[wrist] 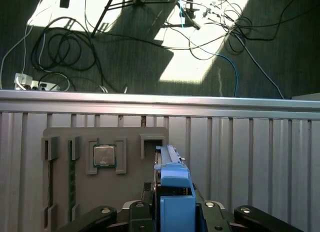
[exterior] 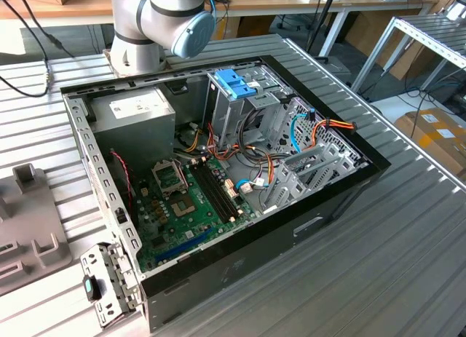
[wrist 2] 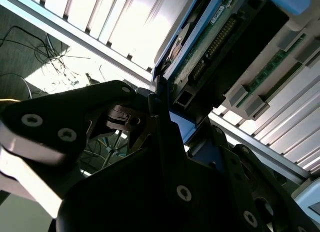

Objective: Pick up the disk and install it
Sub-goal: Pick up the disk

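Note:
The disk stands on edge in the first wrist view, its blue carrier rail facing the camera. My gripper is shut on it, with black fingers close against both sides. In the second wrist view the disk shows its green circuit board and a blue rail, running out from my gripper over the ribbed table. The disk's far end lies over a notch of the grey fixture; I cannot tell whether it touches it.
The grey fixture holds a square processor chip. Past the table's edge, cables lie on the floor. In the exterior view the open computer case has a light-blue latch and a grey power-supply box, with the arm's base behind.

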Controlling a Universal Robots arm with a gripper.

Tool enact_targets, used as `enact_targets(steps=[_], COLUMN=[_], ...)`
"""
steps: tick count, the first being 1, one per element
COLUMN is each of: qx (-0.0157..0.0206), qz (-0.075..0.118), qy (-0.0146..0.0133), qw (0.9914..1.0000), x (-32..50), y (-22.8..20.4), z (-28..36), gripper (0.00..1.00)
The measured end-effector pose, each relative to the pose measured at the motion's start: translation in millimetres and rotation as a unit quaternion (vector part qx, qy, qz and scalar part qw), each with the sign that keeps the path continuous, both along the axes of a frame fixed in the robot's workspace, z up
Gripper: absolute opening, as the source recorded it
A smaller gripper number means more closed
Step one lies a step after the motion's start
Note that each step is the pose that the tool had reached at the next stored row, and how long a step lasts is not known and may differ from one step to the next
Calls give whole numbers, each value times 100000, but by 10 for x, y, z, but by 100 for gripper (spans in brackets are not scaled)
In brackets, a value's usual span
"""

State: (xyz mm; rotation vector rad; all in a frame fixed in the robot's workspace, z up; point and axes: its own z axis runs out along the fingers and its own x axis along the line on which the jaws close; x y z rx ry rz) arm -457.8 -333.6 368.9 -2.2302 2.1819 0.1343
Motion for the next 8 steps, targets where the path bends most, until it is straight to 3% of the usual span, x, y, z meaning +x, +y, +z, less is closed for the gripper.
enact_targets(steps=[8], qx=[28], qz=[-2], qy=[-3], qw=[100000], x=[0], y=[0], z=[95], gripper=[37])
